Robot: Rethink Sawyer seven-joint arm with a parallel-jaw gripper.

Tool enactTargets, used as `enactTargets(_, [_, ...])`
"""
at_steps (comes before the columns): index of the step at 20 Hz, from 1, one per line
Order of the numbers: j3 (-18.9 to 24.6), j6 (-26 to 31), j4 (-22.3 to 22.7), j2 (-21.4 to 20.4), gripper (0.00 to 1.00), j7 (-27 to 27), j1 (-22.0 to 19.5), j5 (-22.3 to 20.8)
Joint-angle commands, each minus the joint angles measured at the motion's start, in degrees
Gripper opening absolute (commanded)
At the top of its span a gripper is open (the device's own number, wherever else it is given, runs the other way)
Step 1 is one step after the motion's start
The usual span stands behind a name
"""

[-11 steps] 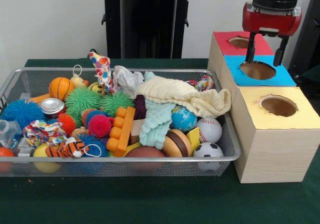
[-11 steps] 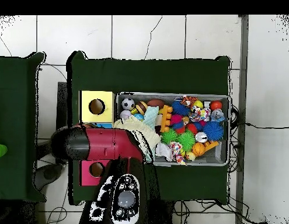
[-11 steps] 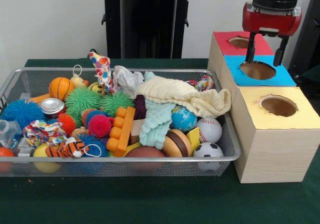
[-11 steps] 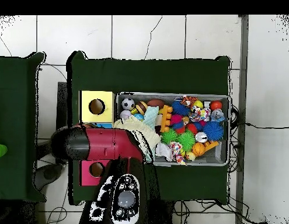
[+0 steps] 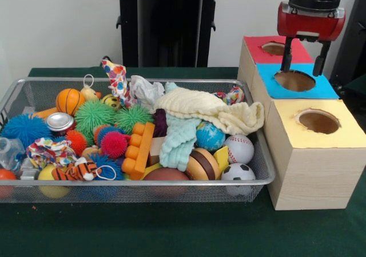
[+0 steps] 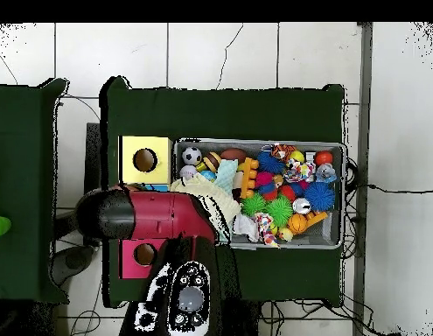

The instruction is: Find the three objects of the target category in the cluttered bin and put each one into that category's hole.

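Observation:
The silver wire-mesh bin (image 5: pixel 171 192) is full of toys; it also shows in the overhead view (image 6: pixel 254 142). A short shiny silver can (image 5: pixel 60 121) lies at its left part, among spiky balls, and shows from above (image 6: pixel 301 206). A clear plastic item, perhaps the bottle (image 5: pixel 10 149), lies at the bin's left end. A crumpled whitish wrapper-like piece (image 5: pixel 145 89) lies at the back. My gripper (image 5: pixel 303 62) hangs open and empty just above the hole of the blue-topped box (image 5: pixel 294 80). In the overhead view the arm (image 6: pixel 158 216) hides the gripper and this box.
Three wooden boxes stand in a row right of the bin: red-topped (image 5: pixel 271 48), blue-topped, yellow-topped (image 5: pixel 318 121), each with a round hole. The bin holds cream and mint cloths (image 5: pixel 206 109), spiky balls, an orange block toy (image 5: pixel 138 148) and small sports balls (image 5: pixel 238 172).

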Motion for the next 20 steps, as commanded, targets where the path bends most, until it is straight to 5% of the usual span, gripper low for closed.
enactTargets(1, [-2.3,8.2,-1.3,-2.3,1.0,4.7,-3.0,-2.5])
enactTargets(5, [0.5,6.4,1.8,-7.5,1.0,-9.9,-13.7,-7.2])
enactTargets(13, [14.3,-0.6,6.7,-8.5,1.0,-18.5,-34.1,-10.0])
enactTargets(20, [22.9,4.4,-4.5,0.0,1.0,-28.5,-48.8,-19.3])
